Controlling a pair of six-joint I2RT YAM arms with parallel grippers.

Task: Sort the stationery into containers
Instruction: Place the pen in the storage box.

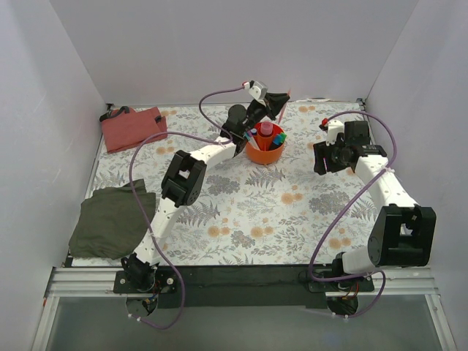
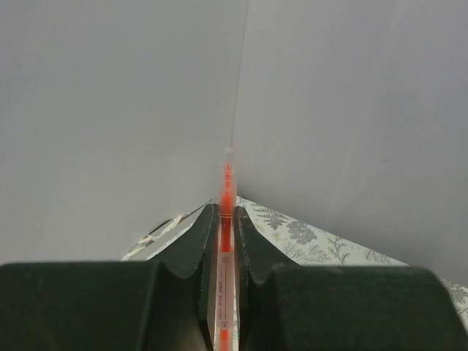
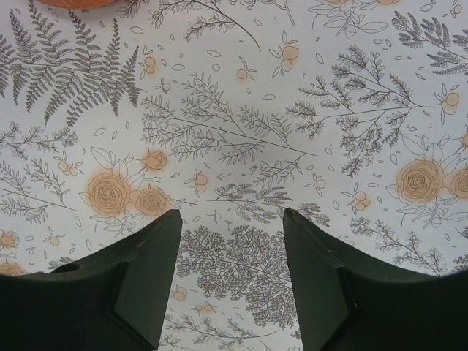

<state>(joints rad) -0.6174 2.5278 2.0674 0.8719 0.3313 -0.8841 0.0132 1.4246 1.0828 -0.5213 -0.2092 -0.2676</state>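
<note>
- Orange cup point(image 1: 263, 156), red within
- Pink tube point(image 1: 266, 128)
- Orange-red thin pen point(image 2: 226, 197), whitish barrel
- White table cover point(image 3: 241, 110), grey fern print, pale orange roses
- Olive-green cloth point(image 1: 110, 219)
- Dull red pouch point(image 1: 131, 128)
- Purple cables point(image 1: 131, 172)

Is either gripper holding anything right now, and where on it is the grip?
The left gripper is shut on the thin orange-red pen, pinching its white barrel, orange end poking past the fingertips. The right gripper is open and empty.

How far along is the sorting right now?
Done: several pens stand in the cup. In hand: the left gripper is shut on an orange-red pen, up by the cup's far side. The right gripper is open and empty over the table. Left: dropping that pen in; the top view shows no other loose stationery.
</note>
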